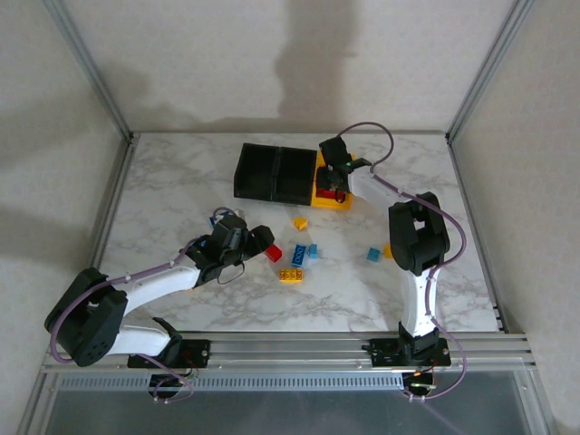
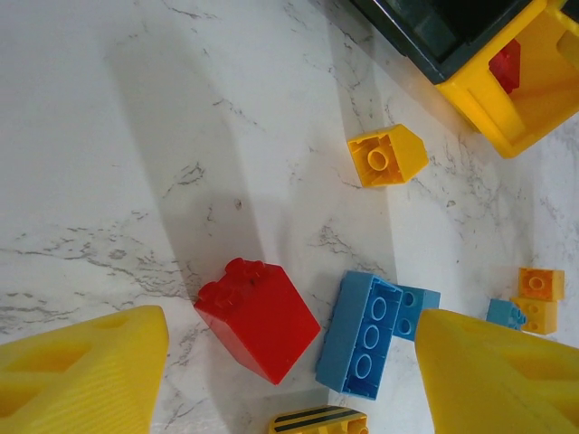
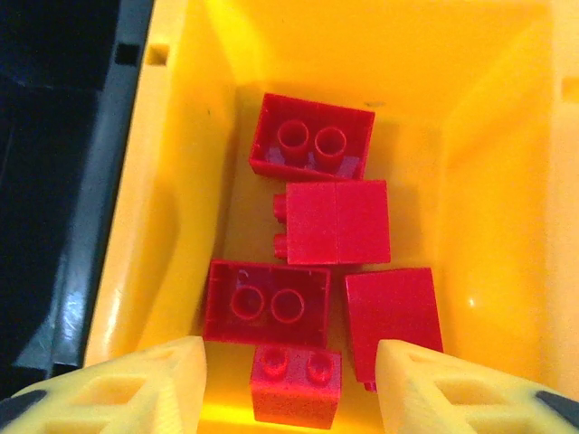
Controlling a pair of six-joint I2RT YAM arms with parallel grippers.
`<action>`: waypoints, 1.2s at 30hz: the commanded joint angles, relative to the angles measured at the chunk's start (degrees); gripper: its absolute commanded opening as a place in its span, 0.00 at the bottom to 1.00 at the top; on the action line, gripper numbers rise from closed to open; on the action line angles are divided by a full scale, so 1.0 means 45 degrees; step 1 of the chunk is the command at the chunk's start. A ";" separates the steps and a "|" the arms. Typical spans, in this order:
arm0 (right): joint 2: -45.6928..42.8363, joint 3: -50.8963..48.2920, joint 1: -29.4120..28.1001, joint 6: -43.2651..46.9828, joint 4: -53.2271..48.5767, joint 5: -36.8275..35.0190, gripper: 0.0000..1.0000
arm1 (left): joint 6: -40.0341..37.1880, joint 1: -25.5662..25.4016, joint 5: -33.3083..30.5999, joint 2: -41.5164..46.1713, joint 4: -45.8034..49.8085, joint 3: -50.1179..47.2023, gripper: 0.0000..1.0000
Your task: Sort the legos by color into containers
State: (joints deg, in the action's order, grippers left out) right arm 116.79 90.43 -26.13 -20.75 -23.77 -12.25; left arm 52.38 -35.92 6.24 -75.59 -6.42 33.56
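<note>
Across the white marble tabletop, at its far side, your right arm's fingers are hanging parted over the open yellow plastic bin, pinching nothing, with red bricks lying below. Nearer you, the left arm's fingers are standing spread above and short of a loose red studded plastic brick. It is lying slantwise beyond and below them, so the left arm is sitting nearer for that pick.
</note>
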 commanded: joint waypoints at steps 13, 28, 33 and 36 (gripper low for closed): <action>-0.4350 -0.3208 -0.1001 0.0379 0.0476 0.1602 0.55 | 0.0111 0.0409 0.0341 0.0658 0.0919 -0.0251 0.72; -0.5563 -0.5812 -0.3507 0.0141 0.1368 0.3449 0.57 | 0.0311 0.1515 0.0527 0.3914 0.3702 -0.1564 0.73; -0.4795 -0.6096 -0.4597 -0.0136 0.1886 0.3700 0.60 | 0.0379 0.1944 0.0692 0.4653 0.4078 -0.1944 0.73; -0.4288 -0.6133 -0.5129 -0.0193 0.2191 0.3603 0.62 | 0.0403 0.2018 0.0771 0.4879 0.4183 -0.2041 0.73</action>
State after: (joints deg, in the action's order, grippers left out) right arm 95.24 63.83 -47.66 -20.67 -15.81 3.27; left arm 53.65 -27.51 8.25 -54.98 9.72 25.06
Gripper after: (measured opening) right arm 0.614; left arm 0.730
